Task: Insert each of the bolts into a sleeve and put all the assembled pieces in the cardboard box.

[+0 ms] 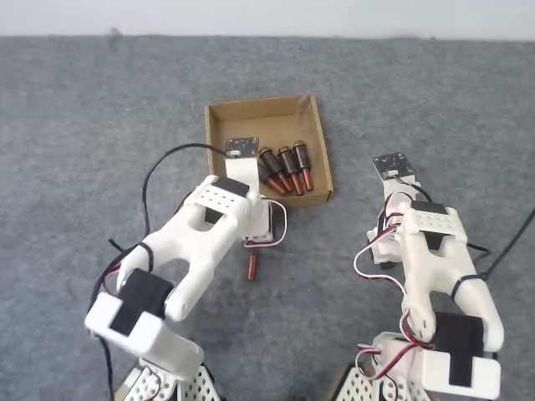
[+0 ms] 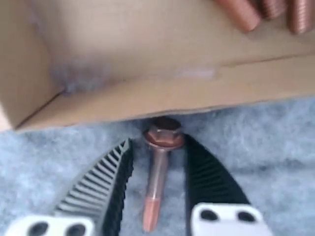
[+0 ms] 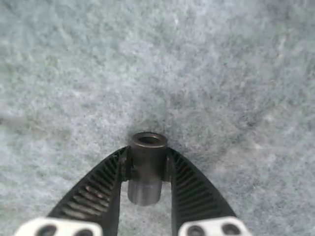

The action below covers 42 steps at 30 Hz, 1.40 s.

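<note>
Step in hand, as judged: picking up the loose bolt so it can be mated with the sleeve.

Left gripper (image 2: 157,142) is spread, its ribbed black jaws standing either side of a copper-coloured, hex-headed metal bolt (image 2: 157,172). The bolt lies flat on the grey carpet (image 2: 275,147). Its head is just beside the outer front wall of the brown cardboard box (image 2: 147,93) and its tip points away from the box. Whether the jaws touch the head cannot be told.

Right gripper (image 3: 147,152) is pinching a dark grey, cylindrical, seemingly metal sleeve (image 3: 146,172) across its body. The bore is open and faces away from the wrist, over bare carpet.

Four assembled pieces (image 1: 288,170) lie side by side in the box.

Recommendations:
- Close on the shank just behind the head, not on the head itself, so the flats do not twist the bolt askew.
- Lift clear of the box wall before swinging across.
- Keep the tip exposed beyond the jaws.
- Bring tip and bore onto one axis before pushing. The hold on the sleeve is narrow, and a skewed push would likely rotate it.

Risk noted: the bolt may roll on the carpet as the jaws close.
</note>
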{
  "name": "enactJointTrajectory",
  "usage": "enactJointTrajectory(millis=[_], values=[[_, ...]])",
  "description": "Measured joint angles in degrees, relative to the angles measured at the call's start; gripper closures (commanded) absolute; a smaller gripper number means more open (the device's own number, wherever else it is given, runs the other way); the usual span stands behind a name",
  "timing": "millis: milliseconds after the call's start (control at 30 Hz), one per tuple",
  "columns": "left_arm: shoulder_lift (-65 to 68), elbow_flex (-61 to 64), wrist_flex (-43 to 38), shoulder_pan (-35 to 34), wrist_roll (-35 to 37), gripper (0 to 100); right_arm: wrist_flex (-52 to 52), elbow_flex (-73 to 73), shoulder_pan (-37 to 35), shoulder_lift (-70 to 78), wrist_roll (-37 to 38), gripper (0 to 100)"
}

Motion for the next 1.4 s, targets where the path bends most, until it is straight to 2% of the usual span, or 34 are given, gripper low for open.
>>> enactJointTrajectory(millis=[300, 533, 733, 867, 1000, 1233, 1400], values=[[4.1, -4.7, 1.9, 0.3, -0.1, 99, 0.0, 0.0, 0.0, 0.0, 0.0, 99.2], [5.0, -6.0, 4.4, 1.9, -10.5, 99, 0.0, 0.0, 0.0, 0.0, 0.0, 99.2], [4.5, -5.8, 4.4, -0.8, -12.2, 99, 0.0, 0.0, 0.0, 0.0, 0.0, 99.2], [0.9, -1.6, 2.1, -2.8, -12.3, 99, 0.0, 0.0, -0.2, 0.0, 0.0, 99.2], [-5.5, 5.5, -1.1, -4.0, -16.5, 99, 0.0, 0.0, -0.7, 0.0, 0.2, 99.2], [-18.2, 16.4, -4.7, -12.0, -20.1, 99, -4.1, 0.1, -1.5, 0.0, 0.2, 99.2], [-25.2, 24.0, -7.6, -20.3, -20.3, 99, -14.1, 0.1, -1.5, 0.1, 0.3, 99.2]])
